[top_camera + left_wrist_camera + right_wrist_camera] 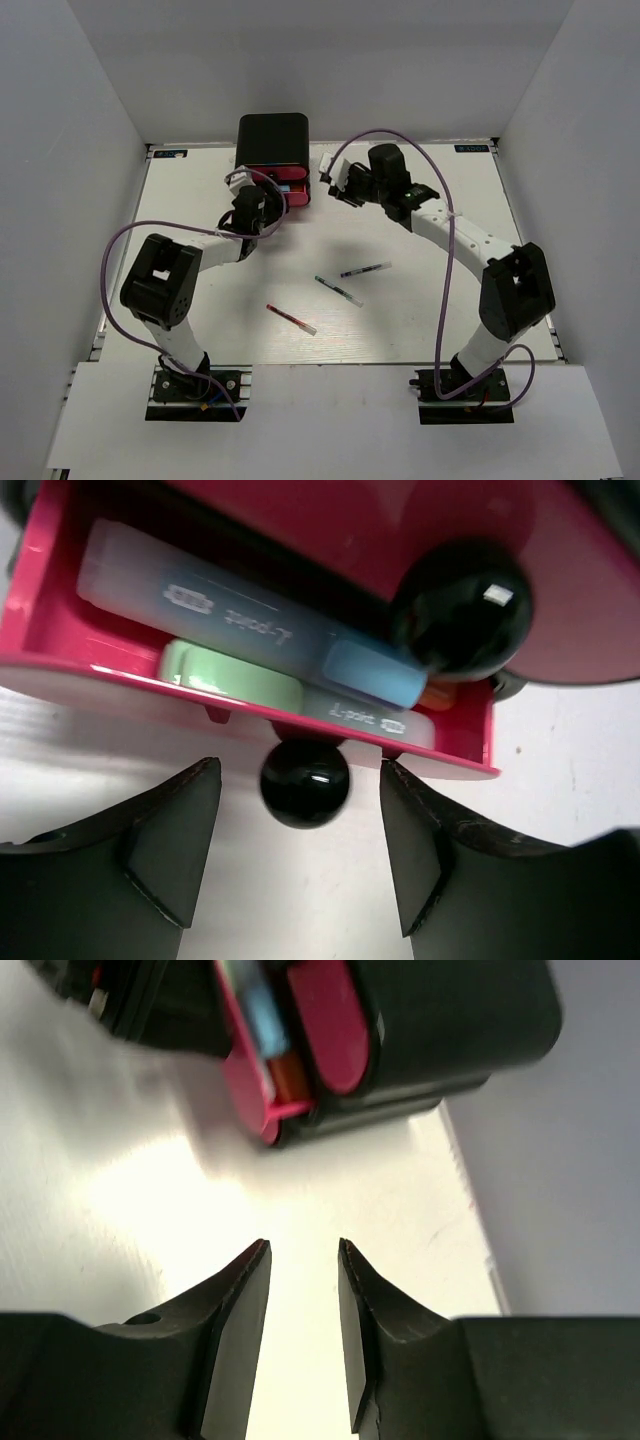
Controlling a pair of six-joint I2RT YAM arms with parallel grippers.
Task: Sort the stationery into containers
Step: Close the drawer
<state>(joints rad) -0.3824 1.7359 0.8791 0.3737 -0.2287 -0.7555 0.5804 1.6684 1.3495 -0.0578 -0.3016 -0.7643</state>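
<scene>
White counter point(420, 330) boxed in by pale walls point(60, 150). A black cabinet point(272, 135) stands at its far edge, with a pink drawer point(45, 590) pulled out, holding markers point(190, 595). Three pens point(338, 290) lie mid-counter. The left gripper point(300, 770) is spread either side of the drawer's knob point(305, 790) — the right gripper point(303, 1245) is slightly parted, empty.

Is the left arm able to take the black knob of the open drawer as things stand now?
Probably yes. The left end effector is open, the knob sits right between its fingertips, and nothing lies in the way.
</scene>
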